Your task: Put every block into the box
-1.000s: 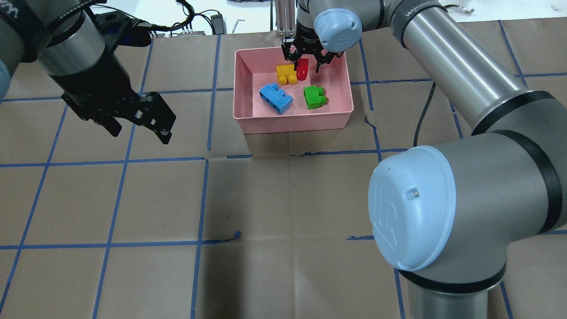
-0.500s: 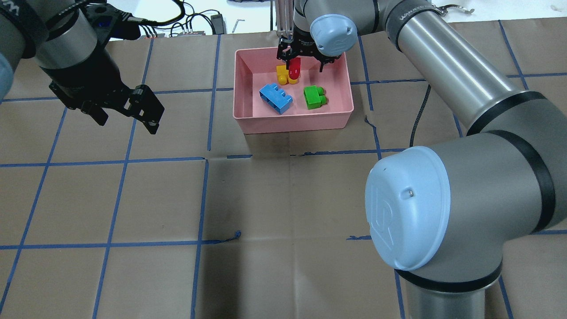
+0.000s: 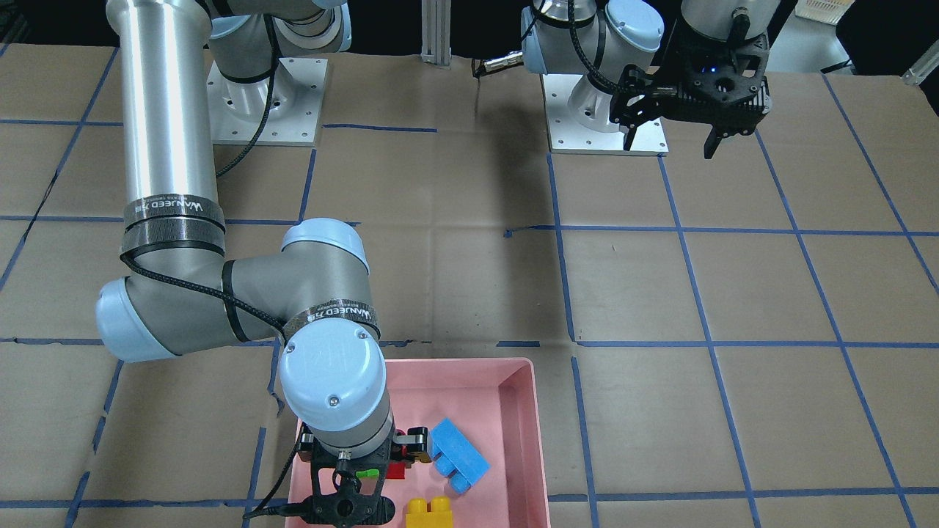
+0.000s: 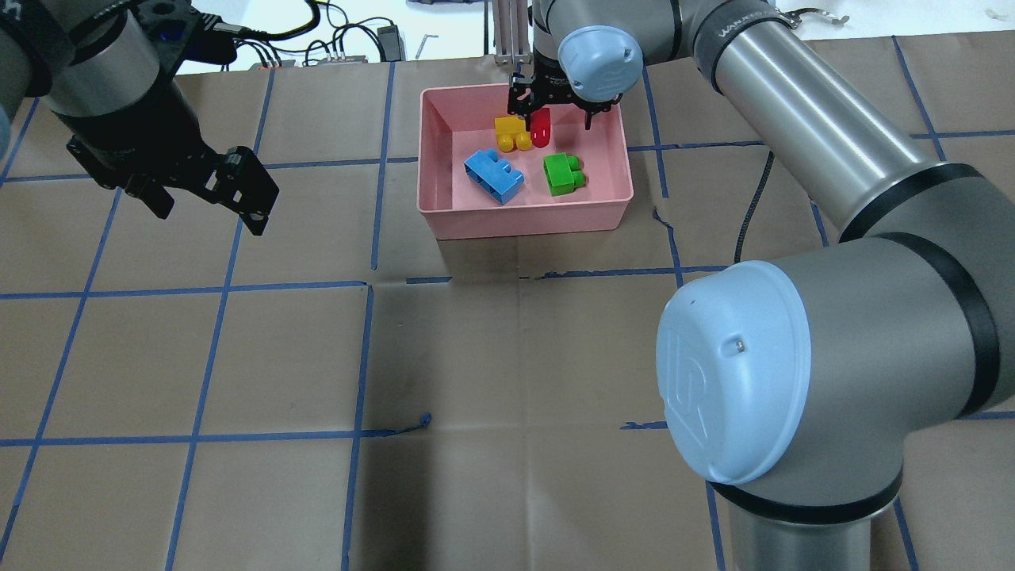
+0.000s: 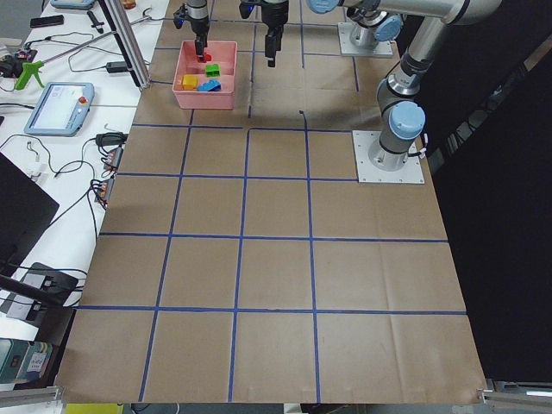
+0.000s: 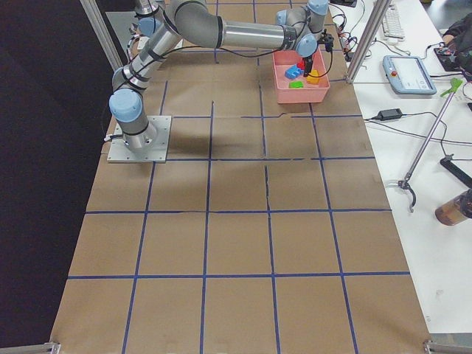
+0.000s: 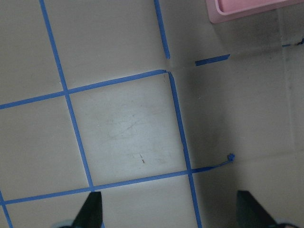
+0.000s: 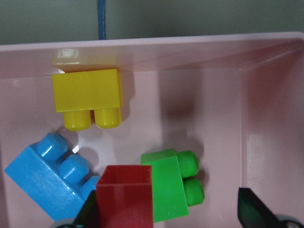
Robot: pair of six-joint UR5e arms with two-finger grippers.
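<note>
The pink box (image 4: pixel 523 222) stands at the far middle of the table. The yellow block (image 4: pixel 511 132), light blue block (image 4: pixel 492 174) and green block (image 4: pixel 563 174) lie on its floor. My right gripper (image 4: pixel 555 119) hangs over the box's far side with its jaws wide apart. The red block (image 8: pixel 124 199) sits against one finger, above the blue block (image 8: pixel 47 180) and green block (image 8: pixel 171 185), with a wide gap to the other finger. My left gripper (image 4: pixel 208 214) is open and empty over bare table, left of the box.
Brown paper with a blue tape grid covers the table (image 4: pixel 444 357). Cables and small devices lie beyond the far edge (image 4: pixel 333 44). My right arm's elbow (image 4: pixel 737 373) fills the near right of the overhead view. An aluminium post (image 4: pixel 507 32) stands behind the box.
My left gripper has drawn back to the left and away from the box. My right gripper shifted left and back to the right over the box, and the red block moved with it.
</note>
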